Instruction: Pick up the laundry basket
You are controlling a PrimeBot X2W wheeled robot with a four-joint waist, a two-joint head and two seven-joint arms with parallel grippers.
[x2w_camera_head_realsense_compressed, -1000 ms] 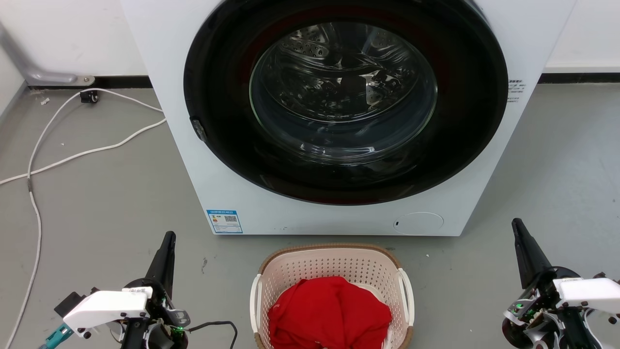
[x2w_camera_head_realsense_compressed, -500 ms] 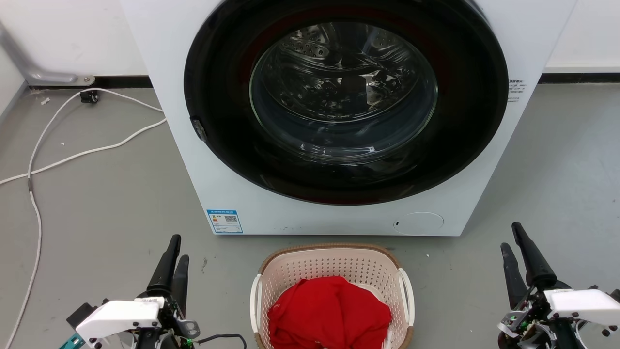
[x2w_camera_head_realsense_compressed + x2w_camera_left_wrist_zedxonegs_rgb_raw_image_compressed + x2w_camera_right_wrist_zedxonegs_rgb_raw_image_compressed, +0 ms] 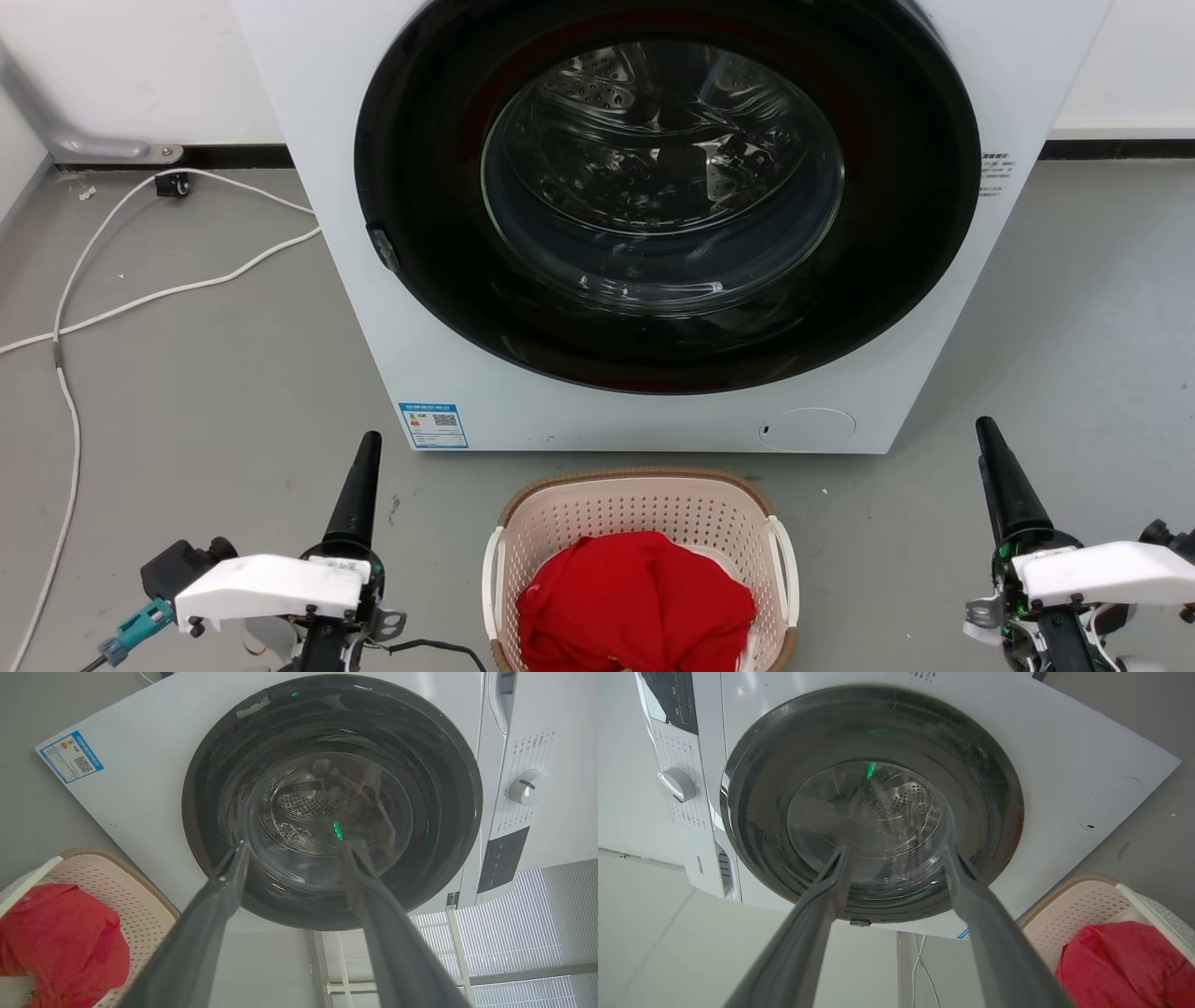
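The laundry basket [image 3: 644, 511], pale pink-beige with a brown rim and white side handles, stands on the grey floor in front of the washing machine, at the head view's bottom centre. A red cloth [image 3: 635, 607] lies inside it. My left gripper [image 3: 367, 457] is left of the basket and apart from it, fingers pointing toward the machine. My right gripper [image 3: 988, 443] stands farther off on the basket's right. Both wrist views show the fingers spread with nothing between them, so the left gripper [image 3: 293, 847] and right gripper [image 3: 896, 850] are open. The basket's corner [image 3: 140, 905] shows there too, as does its other corner [image 3: 1078, 905].
A white front-loading washing machine [image 3: 373, 327] with a shut round glass door [image 3: 663, 168] rises just behind the basket. White cables [image 3: 140, 299] trail over the floor at the left. Grey floor lies on both sides of the basket.
Both grippers have rolled at the wrist, so each pair of fingers now lines up as one in the head view. The left gripper has shifted right, nearer the basket. The basket has not moved.
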